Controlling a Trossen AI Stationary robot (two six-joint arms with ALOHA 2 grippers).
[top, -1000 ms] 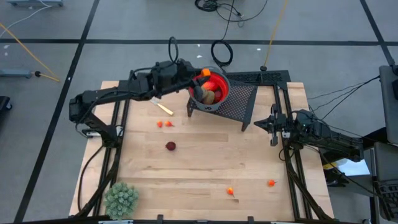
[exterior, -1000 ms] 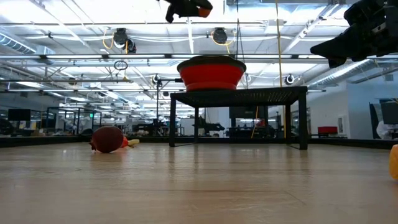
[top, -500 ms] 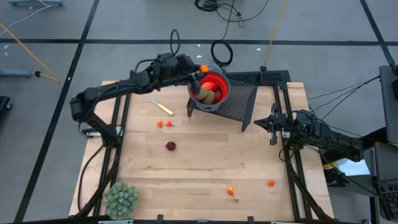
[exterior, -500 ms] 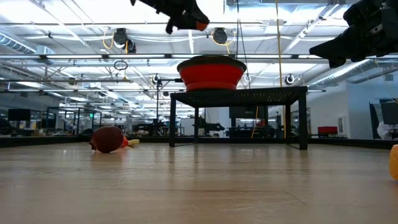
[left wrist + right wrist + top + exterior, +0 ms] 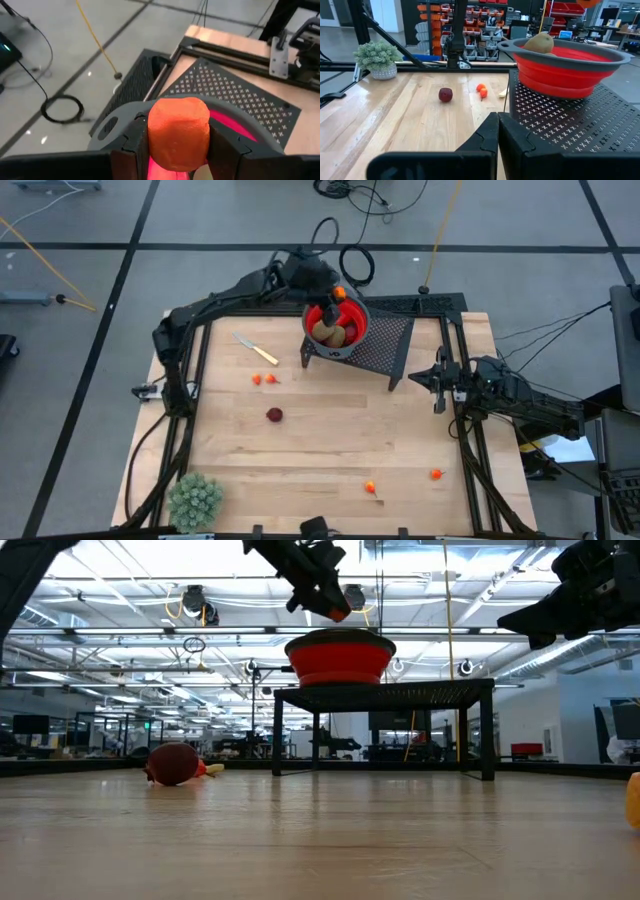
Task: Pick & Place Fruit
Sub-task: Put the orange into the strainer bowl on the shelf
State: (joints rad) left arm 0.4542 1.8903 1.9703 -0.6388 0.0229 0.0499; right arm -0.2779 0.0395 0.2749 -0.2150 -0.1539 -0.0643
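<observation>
I have the left claw (image 5: 178,145) gripping an orange toy fruit chunk (image 5: 340,292) over the red bowl (image 5: 356,313) at twelve o'clock; two brown kiwis (image 5: 332,333) are in, the dark red ball (image 5: 274,415) and orange bits wait on the worktop (image 5: 320,445), right claw (image 5: 498,131) closed at three.

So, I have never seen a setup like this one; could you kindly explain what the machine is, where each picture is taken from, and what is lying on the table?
These are two dark robot arms at a wooden table. One picture looks straight down, one looks level across the table top, and one comes from a camera on each wrist.

The left gripper is above the red bowl, which stands on a black mesh stand; its jaws are closed on an orange fruit piece. The bowl already holds two brown kiwis.

The right gripper waits at the table's right side, jaws shut and empty.

On the table lie a dark red fruit, small orange pieces, a yellow-handled knife and a green spiky plant.
</observation>
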